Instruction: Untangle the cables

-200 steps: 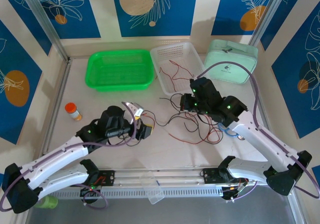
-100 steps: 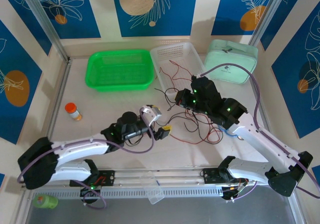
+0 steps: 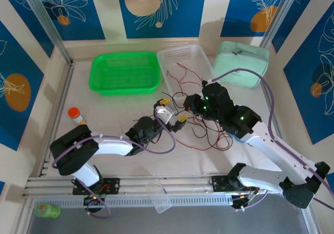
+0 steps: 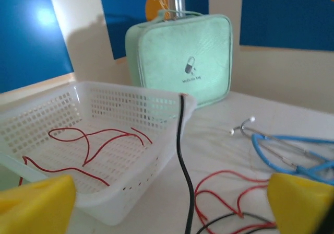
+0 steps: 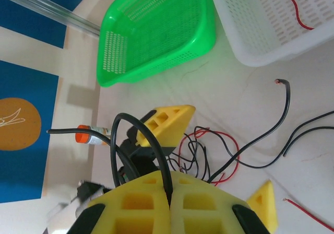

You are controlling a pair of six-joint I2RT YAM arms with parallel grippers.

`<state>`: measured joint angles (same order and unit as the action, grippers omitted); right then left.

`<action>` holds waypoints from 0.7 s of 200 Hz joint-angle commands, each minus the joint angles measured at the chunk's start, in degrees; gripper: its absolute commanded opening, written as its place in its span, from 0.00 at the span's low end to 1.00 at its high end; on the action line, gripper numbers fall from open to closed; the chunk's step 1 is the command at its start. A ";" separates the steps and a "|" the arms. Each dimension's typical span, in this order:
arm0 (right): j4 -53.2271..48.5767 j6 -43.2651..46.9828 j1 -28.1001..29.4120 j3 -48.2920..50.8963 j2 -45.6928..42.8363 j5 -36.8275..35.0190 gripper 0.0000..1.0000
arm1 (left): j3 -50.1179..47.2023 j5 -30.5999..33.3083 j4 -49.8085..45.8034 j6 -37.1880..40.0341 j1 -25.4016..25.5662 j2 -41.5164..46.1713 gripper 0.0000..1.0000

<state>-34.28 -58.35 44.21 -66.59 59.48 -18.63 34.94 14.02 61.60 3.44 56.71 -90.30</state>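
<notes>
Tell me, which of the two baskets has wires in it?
The white basket, beside the mint-green case: thin red wires lie on its floor. The green basket to its left holds none.

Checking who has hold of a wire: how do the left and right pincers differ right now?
The left pincer stands wide open, a black cable rising between its fingertips, clear of both; the right pincer is shut, pinching a black loop. The left pincer faces the white basket; the right pincer points toward the green basket. Both have yellow fingertips.
</notes>
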 commanded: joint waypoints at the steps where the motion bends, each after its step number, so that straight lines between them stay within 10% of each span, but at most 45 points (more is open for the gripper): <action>1: -0.86 -1.06 0.35 0.75 -2.04 -0.73 0.00 | 2.63 2.17 4.23 0.85 0.25 0.23 0.52; 31: -1.72 -1.10 0.09 1.37 -3.09 -1.82 0.00 | 2.47 2.08 -0.87 1.47 0.25 4.58 0.00; 140: -17.37 15.83 -3.03 -2.66 5.50 -2.64 0.00 | 7.66 6.00 -51.74 7.51 -0.87 34.49 0.00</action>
<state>-43.94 -51.11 41.34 -66.37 61.78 -21.39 39.05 16.99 24.10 7.70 56.51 -58.22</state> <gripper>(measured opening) 0.050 0.054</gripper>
